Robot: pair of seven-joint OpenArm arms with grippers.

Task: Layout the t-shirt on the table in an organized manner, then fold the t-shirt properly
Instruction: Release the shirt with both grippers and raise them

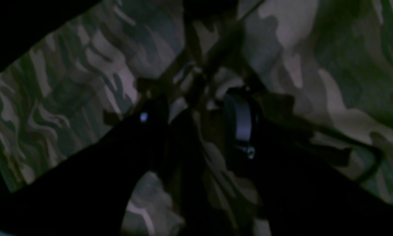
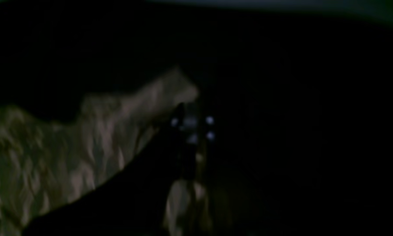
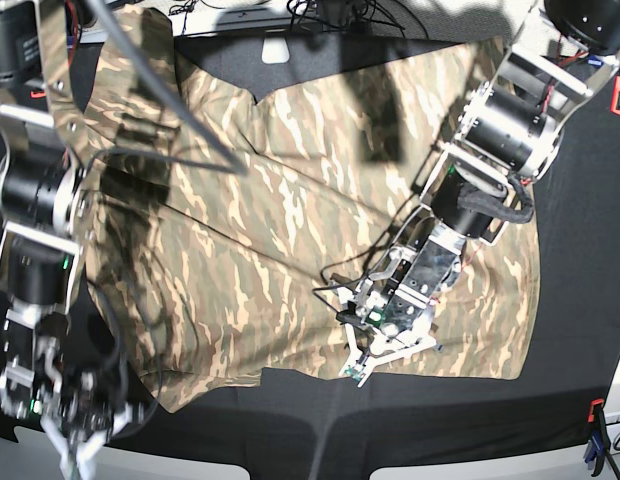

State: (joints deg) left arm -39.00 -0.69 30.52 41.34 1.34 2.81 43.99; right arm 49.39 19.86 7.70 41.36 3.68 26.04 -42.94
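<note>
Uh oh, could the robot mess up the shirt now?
Maybe. The left gripper sits open near the hem of the t-shirt, so pinching there might bunch the cloth. The right gripper is at the near left corner by the edge of the table; a pull could drag that corner off.

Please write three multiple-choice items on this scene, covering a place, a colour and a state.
1. Where is the left gripper?
A. over the t-shirt's near hem
B. off the table
C. at the collar

2. What colour is the table covering?
A. white
B. black
C. green

3. How does the t-shirt lie?
A. folded into a small square
B. rolled up
C. spread out, with creases

Answers: 1 A, the base view shows it low on the shirt near the hem. 2 B, black cloth surrounds the shirt. 3 C, it lies open across the table with creases.
</note>
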